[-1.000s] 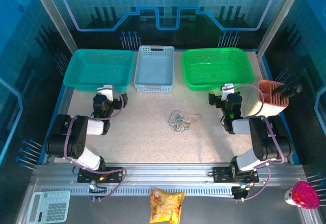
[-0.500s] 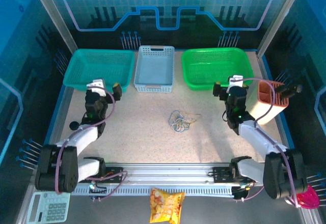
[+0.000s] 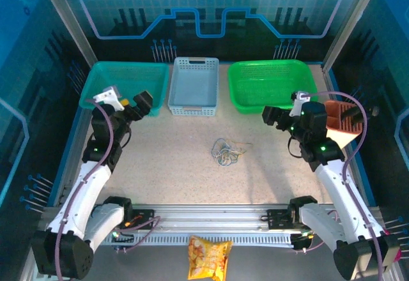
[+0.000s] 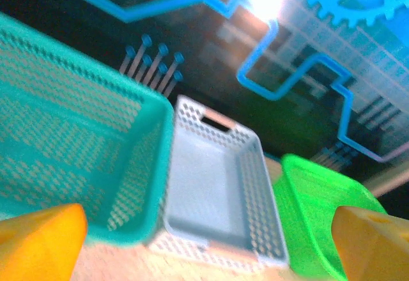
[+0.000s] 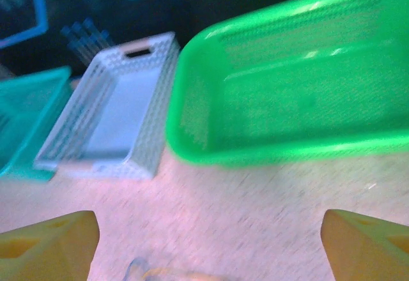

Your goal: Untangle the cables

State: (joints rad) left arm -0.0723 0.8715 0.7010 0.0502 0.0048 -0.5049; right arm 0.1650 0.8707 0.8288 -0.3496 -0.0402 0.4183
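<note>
Cables (image 3: 225, 151): one tangled clump on the table (image 3: 172, 172).
Left hand (image 3: 135, 104): open wide, empty, at 10 o'clock from cables.
Right hand (image 3: 276, 117): open wide, empty, at 2 o'clock.

Top external: fixed high behind the arm bases (image 3: 118, 212), aimed down and forward, far range. Whole table (image 3: 172, 179) framed, bases at 6 o'clock, teal basket (image 3: 121, 88), white basket (image 3: 193, 86) and green basket (image 3: 271, 83) toward 12 o'clock, cables (image 3: 223, 151) central.

Left wrist: low, close, tilted up at the baskets and back wall (image 4: 211, 57).

Right wrist: low, close, facing the same baskets across the table; blurred loop at 6 o'clock, possibly the cables.

Shared by all three: the basket row.
</note>
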